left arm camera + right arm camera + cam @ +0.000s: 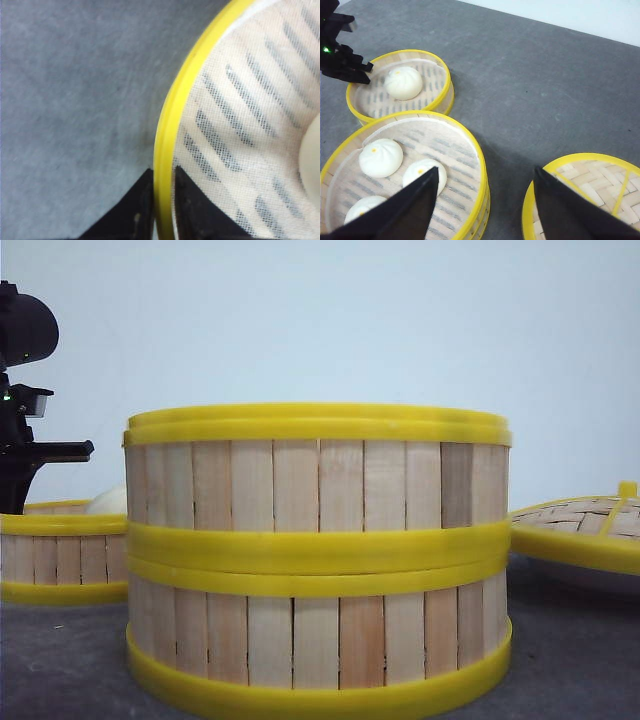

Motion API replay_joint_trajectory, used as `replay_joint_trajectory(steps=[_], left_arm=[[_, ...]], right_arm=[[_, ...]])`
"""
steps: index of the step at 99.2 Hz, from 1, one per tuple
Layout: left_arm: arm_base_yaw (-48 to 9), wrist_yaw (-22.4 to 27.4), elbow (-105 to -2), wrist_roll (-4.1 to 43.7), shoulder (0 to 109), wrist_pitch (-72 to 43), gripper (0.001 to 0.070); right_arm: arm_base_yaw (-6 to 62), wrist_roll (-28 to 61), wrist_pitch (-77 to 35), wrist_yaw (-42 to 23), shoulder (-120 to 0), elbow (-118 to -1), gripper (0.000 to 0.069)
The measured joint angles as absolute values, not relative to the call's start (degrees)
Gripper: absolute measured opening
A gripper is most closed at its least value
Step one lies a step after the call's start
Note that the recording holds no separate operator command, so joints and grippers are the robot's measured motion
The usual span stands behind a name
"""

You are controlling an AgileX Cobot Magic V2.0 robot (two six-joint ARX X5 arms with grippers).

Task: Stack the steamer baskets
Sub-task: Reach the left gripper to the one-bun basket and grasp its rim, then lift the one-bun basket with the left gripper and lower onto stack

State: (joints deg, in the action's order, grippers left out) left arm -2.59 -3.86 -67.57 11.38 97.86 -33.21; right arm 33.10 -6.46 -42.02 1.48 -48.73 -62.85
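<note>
Two steamer baskets stand stacked in the middle, the upper one (318, 475) on the lower one (318, 640). The stack (470, 150) holds three white buns. A third steamer basket (62, 555) sits apart at the back left with one bun (403, 83) in it. My left gripper (162, 172) is shut on this basket's yellow rim (170, 115), one finger outside and one inside. In the right wrist view the left gripper (367, 73) shows at that rim. My right gripper (486, 170) hangs open and holds nothing, above the table between the stack and the lid.
A domed woven lid (585, 525) with a yellow rim lies to the right of the stack, and shows as the lid (590, 175) under my right finger. Grey cloth (535, 90) covers the table. A pale wall stands behind.
</note>
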Motion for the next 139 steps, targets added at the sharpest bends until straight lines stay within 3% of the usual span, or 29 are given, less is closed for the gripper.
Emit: replay_joint_trajectory(steps=[45, 77, 97, 122, 139], left_arm=[[2.42, 4.25, -70.41, 10.11, 84.47, -35.64, 0.0037], [1.8, 20.23, -75.16, 10.07, 74.35, -43.66, 0.0037], [-2.72, 27.9, -75.16, 9.58, 71.24, -49.78, 0.0037], [-11.29, 28.38, -75.16, 7.14, 70.76, -53.39, 0.0037], [-17.61, 24.77, -75.16, 7.14, 71.31, -51.46, 0.0037]], right_arm=[[33.1, -6.46, -42.19, 1.48, -48.71, -62.85, 0.0369], [33.1, -6.46, -42.35, 1.48, -47.59, -62.85, 0.0369], [33.1, -6.46, -43.13, 1.43, -44.69, -62.85, 0.0369], [33.1, -6.98, -43.16, 1.28, -40.82, -62.85, 0.0369], [33.1, -7.94, -43.64, 1.28, -39.77, -62.85, 0.0369]])
